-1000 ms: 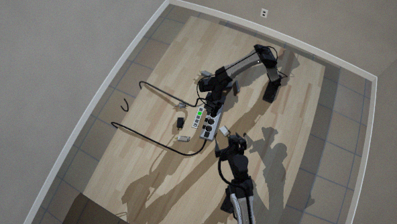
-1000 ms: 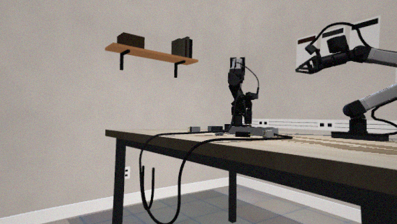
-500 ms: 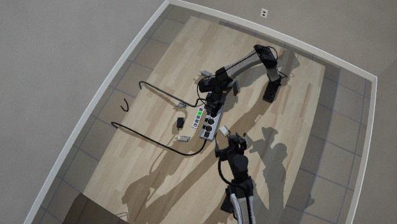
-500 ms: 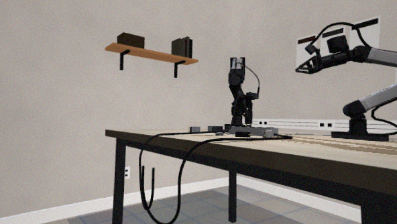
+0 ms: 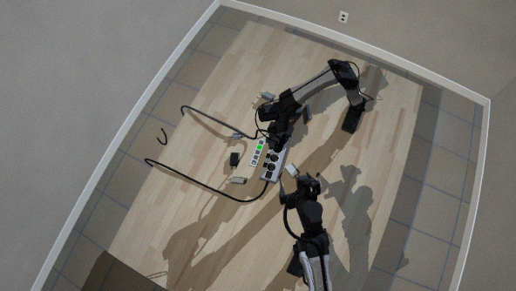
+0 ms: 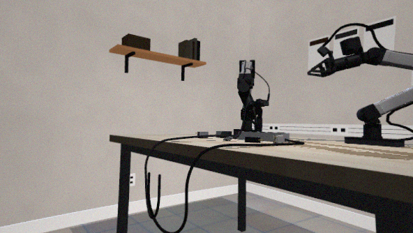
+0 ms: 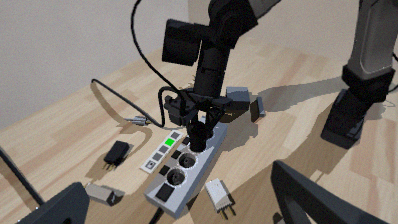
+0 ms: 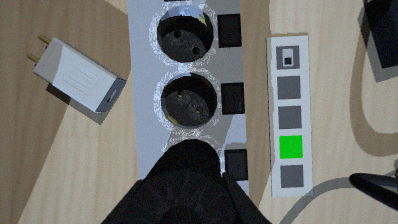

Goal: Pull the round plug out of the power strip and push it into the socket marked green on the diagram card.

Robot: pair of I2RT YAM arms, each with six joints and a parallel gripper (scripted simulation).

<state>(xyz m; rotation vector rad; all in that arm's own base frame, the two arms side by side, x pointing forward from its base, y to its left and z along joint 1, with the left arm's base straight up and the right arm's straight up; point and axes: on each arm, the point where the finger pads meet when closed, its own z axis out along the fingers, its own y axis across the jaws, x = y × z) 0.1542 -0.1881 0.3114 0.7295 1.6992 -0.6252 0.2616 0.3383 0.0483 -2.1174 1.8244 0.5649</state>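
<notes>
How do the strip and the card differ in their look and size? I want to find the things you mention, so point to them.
The strip [image 5: 279, 165] [image 6: 258, 136] [image 7: 192, 182] [image 8: 145, 120] is a thick block, while the card [image 5: 257, 152] [image 7: 162, 151] [image 8: 290, 127] is thin. The strip is wider; the card is narrower. The strip has deep round sockets, but the card shows flat squares, one green. Both are long and straight-edged.

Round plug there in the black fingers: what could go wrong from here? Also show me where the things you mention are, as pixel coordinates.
The round plug [image 7: 198, 144] [image 8: 192, 156] might jam if it meets the socket tilted. The loose power strip [image 5: 277, 171] [image 6: 261, 135] [image 7: 206, 166] [image 8: 145, 100] could slide or lift, since the open left gripper [image 5: 300, 174] [image 6: 310, 73] [image 7: 180, 179] isn't bracing it. Rocking might also loosen the right gripper's [image 5: 277, 148] [image 6: 252, 130] [image 7: 200, 125] [image 8: 192, 172] hold.
</notes>
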